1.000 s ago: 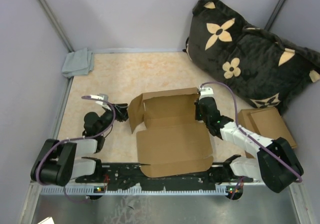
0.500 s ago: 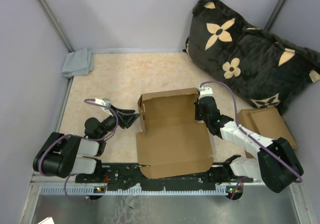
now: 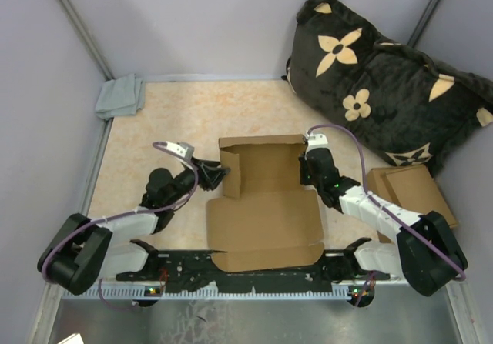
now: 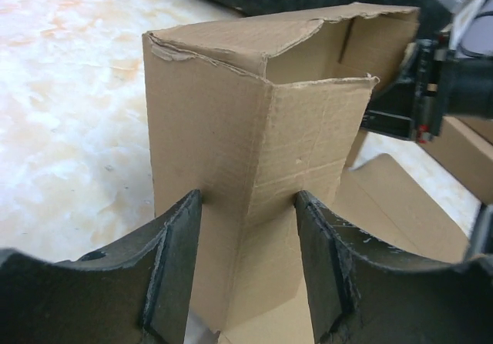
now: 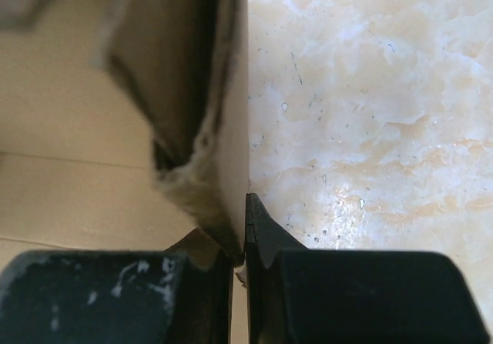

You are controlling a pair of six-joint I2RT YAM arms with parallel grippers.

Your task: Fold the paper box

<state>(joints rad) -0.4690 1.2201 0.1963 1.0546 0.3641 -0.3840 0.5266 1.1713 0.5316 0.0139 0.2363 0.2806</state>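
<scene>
The paper box (image 3: pixel 266 217) lies in the middle of the table, its wide lid panel flat toward the arms and its far walls raised. In the top view my left gripper (image 3: pixel 218 176) is at the box's left end, open. In the left wrist view the left gripper (image 4: pixel 248 205) has its fingertips against the upright left corner of the paper box (image 4: pixel 254 121), one on each face. My right gripper (image 3: pixel 306 168) is at the right end. In the right wrist view the right gripper (image 5: pixel 240 228) is shut on the thin upright right wall of the paper box (image 5: pixel 233 105).
A black pillow with tan flowers (image 3: pixel 385 75) leans at the back right. A pile of brown cardboard pieces (image 3: pixel 412 194) lies right of the right arm. A grey cloth (image 3: pixel 119 96) sits in the back left corner. Grey walls enclose the marbled tabletop (image 3: pixel 177 113).
My left gripper has moved right to the box's left end. The left flap, splayed outward before, now stands upright and turned inward. The right gripper has kept its hold.
</scene>
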